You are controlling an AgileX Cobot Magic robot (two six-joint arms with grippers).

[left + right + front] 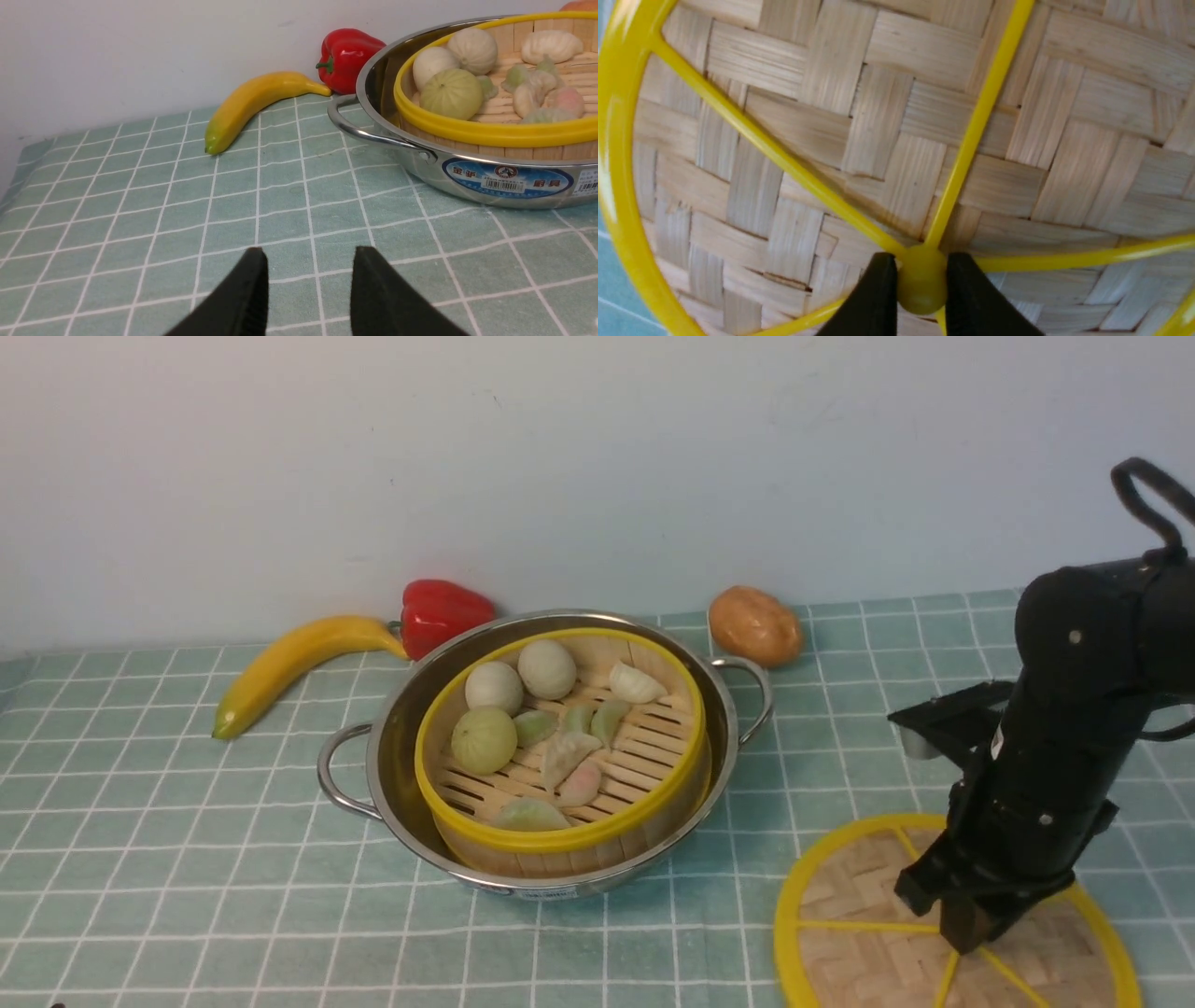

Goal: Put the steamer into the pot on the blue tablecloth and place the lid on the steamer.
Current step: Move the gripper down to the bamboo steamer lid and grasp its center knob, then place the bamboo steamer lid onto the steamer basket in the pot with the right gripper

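The steamer, a bamboo basket with a yellow rim and toy buns and dumplings, sits inside the shiny pot on the blue tablecloth. The lid, a flat woven disc with yellow spokes, lies on the cloth to the right of the pot. My right gripper is down on the lid's middle; in the right wrist view the right gripper has both fingers against the lid's yellow hub. My left gripper is open and empty over bare cloth, short of the pot and steamer.
A banana, a red pepper and a brown potato-like toy lie along the back wall behind the pot. The pot's loop handles stick out to its left and right. The lid reaches the front edge of the view.
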